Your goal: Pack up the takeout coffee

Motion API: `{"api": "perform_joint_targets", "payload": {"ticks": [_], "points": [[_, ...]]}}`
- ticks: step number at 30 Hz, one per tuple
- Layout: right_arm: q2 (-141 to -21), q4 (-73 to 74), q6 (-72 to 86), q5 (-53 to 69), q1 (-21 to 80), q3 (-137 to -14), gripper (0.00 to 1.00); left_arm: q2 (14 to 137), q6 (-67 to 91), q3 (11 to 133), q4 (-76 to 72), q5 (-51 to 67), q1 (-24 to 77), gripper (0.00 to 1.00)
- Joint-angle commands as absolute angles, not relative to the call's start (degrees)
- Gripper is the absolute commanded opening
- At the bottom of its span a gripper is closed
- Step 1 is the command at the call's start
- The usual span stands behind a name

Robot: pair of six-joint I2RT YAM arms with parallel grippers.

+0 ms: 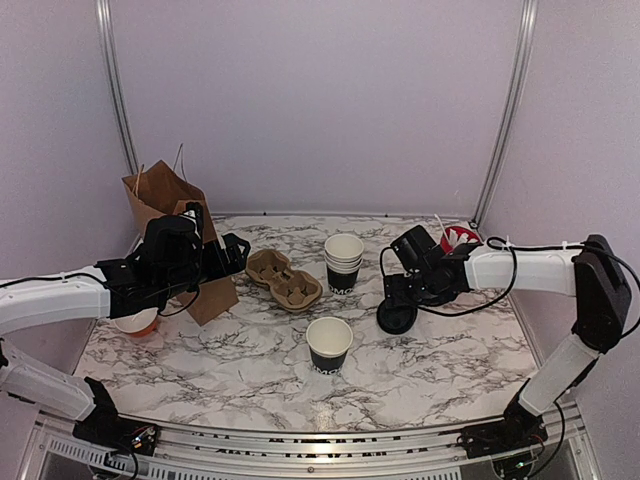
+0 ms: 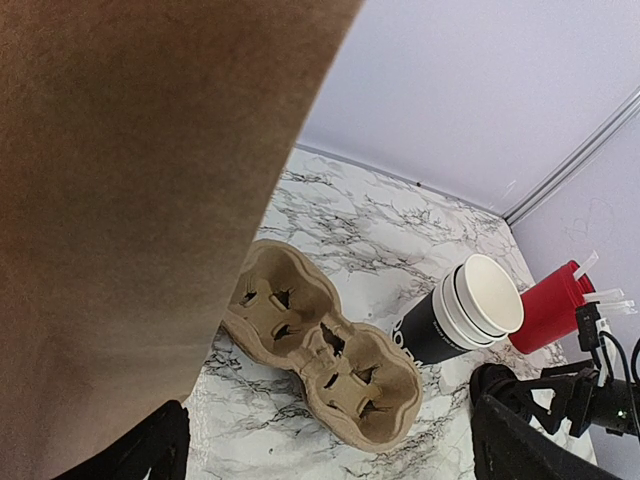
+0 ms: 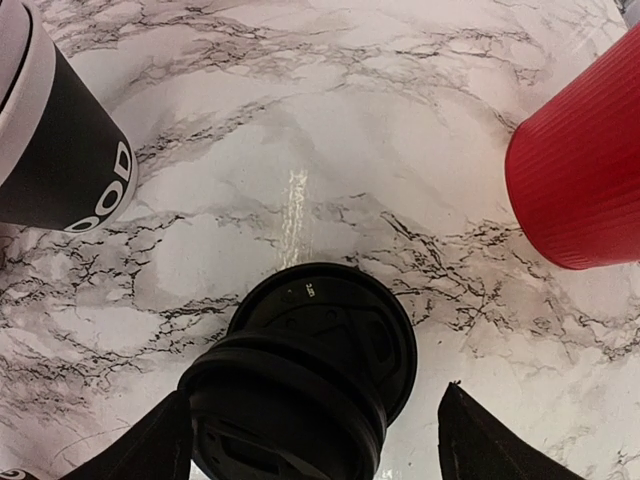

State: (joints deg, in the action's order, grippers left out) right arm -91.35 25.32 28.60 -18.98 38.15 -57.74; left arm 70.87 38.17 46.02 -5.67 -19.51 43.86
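One takeout coffee cup [image 1: 329, 343], black with a white inside and an open top, stands alone at the table's middle front. A stack of the same black cups [image 1: 343, 262] [image 2: 465, 315] [image 3: 60, 150] stands behind it. My right gripper [image 1: 398, 297] [image 3: 315, 440] is open and straddles a leaning stack of black lids [image 1: 397, 316] [image 3: 310, 380]; its right finger [image 3: 490, 440] stands apart from the stack. My left gripper [image 1: 235, 255] [image 2: 330, 450] is open and holds nothing, beside the brown paper bag [image 1: 165, 200] [image 2: 130, 200] and pointing at the cardboard cup carrier [image 1: 284, 278] [image 2: 325, 350].
A red cup [image 1: 458, 238] [image 2: 550, 305] [image 3: 580, 170] of white stirrers stands at the back right, close behind my right gripper. Something orange and white [image 1: 135, 322] lies under my left arm. Walls close off the back and both sides of the marble table [image 1: 230, 370].
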Motion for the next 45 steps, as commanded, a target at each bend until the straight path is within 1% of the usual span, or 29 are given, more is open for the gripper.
{"api": "perform_joint_targets", "payload": {"ticks": [1,5,12,17,22,29,37,45], "points": [[-90.71,24.91,28.99,-18.73,38.76,-58.46,0.82,71.02,38.29,46.68,-5.32,-19.59,43.61,0.99],[-90.87,27.16,28.15,-19.65,40.40,-59.44,0.82,71.02,38.15,46.67,-5.19,-19.60,43.65,0.99],[-93.26,34.21,30.60,-29.31,47.36,-62.24,0.83,71.57,38.34,46.76,-5.61,-19.45,43.61,0.99],[-97.67,38.90,33.48,-35.33,51.46,-64.49,0.85,72.30,38.43,47.09,-5.92,-18.83,43.65,0.99],[-99.45,39.96,35.92,-37.25,51.72,-64.57,0.85,72.01,38.24,47.07,-5.75,-18.98,43.64,0.99],[-101.73,37.76,34.88,-37.66,51.85,-64.80,0.84,71.72,38.30,46.85,-5.54,-19.18,43.68,0.99],[-104.59,39.67,35.52,-40.14,52.53,-66.92,0.82,71.72,38.15,46.85,-5.45,-19.42,43.65,0.99],[-106.53,40.65,35.89,-41.76,52.38,-68.41,0.74,71.98,38.15,47.09,-5.55,-19.34,43.64,0.99]]}}
